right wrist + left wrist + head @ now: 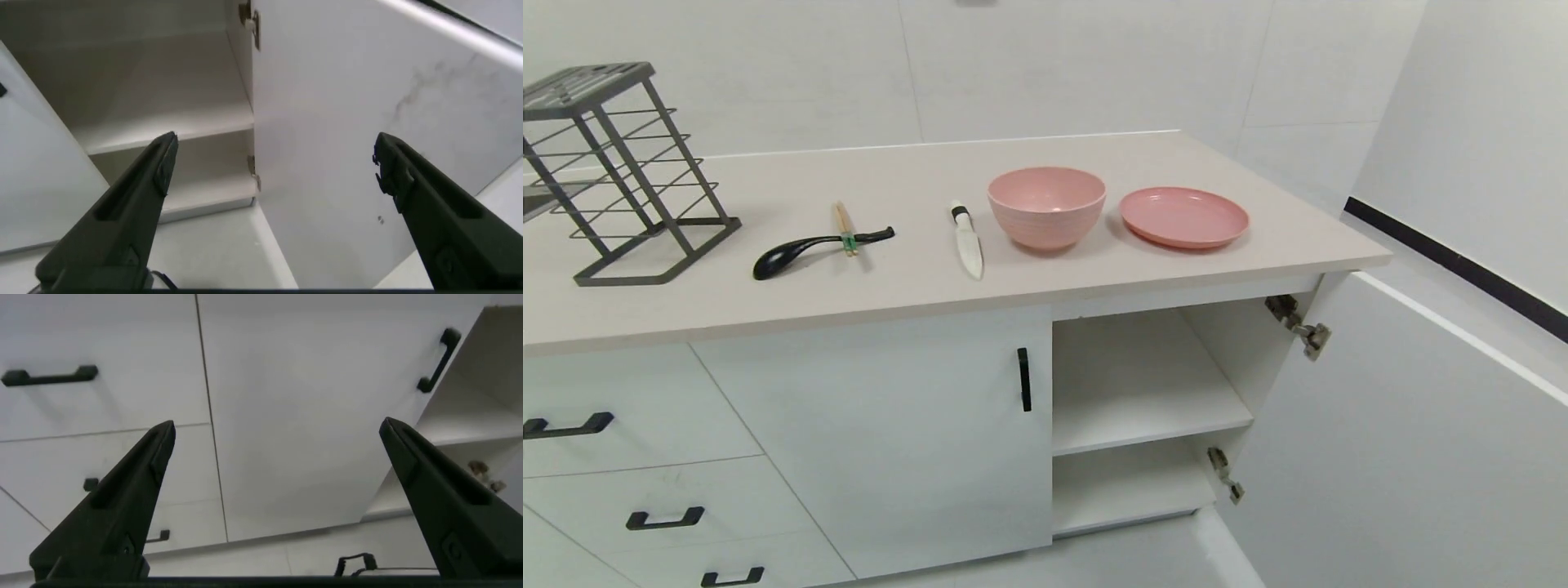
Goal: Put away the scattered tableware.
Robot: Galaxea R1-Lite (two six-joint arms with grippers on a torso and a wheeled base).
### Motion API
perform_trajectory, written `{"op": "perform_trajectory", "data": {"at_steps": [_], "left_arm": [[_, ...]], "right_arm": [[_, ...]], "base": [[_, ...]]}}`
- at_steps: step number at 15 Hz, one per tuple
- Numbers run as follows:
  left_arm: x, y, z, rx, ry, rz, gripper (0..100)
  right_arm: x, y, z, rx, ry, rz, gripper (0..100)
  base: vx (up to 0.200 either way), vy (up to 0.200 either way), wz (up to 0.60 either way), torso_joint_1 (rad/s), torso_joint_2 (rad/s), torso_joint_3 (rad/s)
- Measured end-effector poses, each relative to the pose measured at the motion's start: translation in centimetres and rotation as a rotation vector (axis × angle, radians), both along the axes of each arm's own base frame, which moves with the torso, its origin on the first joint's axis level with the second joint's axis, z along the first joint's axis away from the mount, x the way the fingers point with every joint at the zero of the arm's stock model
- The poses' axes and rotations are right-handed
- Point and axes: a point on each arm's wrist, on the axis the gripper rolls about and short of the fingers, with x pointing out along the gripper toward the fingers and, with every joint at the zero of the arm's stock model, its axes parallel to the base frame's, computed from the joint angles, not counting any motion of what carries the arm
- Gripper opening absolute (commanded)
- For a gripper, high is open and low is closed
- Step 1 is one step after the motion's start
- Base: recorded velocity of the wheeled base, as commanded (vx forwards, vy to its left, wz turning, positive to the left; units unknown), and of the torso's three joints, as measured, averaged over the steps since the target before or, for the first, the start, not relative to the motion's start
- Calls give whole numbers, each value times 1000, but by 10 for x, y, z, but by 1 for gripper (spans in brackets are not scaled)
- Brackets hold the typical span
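On the beige countertop (768, 314) lie a pink bowl (1046, 206), a pink plate (1183, 216) to its right, a white knife (968, 239), a black ladle-like spoon (809, 247) and a pair of chopsticks (845, 228) crossing the spoon's handle. My left gripper (276, 437) is open, low down facing the closed white cabinet door (302, 408). My right gripper (274, 151) is open too, facing the open cabinet's shelves (163, 135) and the swung-out door (368, 122). Neither holds anything.
A dark wire rack (613, 171) stands at the counter's left end. Below, drawers with black handles (568, 426) sit left; the right cabinet compartment (1135, 384) is open with two bare shelves, its door (1405, 441) swung out to the right.
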Motion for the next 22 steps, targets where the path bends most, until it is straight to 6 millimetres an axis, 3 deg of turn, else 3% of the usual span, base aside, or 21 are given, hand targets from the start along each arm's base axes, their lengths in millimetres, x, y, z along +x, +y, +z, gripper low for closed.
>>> {"op": "perform_trajectory", "data": {"at_steps": [4, 22], "left_arm": [[0, 0, 0, 0, -1, 0, 100], [0, 0, 0, 10, -1, 0, 100]], "right_arm": [[0, 0, 0, 0, -1, 0, 100], [0, 0, 0, -2, 0, 0, 100]], "base": [[0, 0, 0, 137, -485, -222], [0, 0, 0, 309, -539, -260]]}}
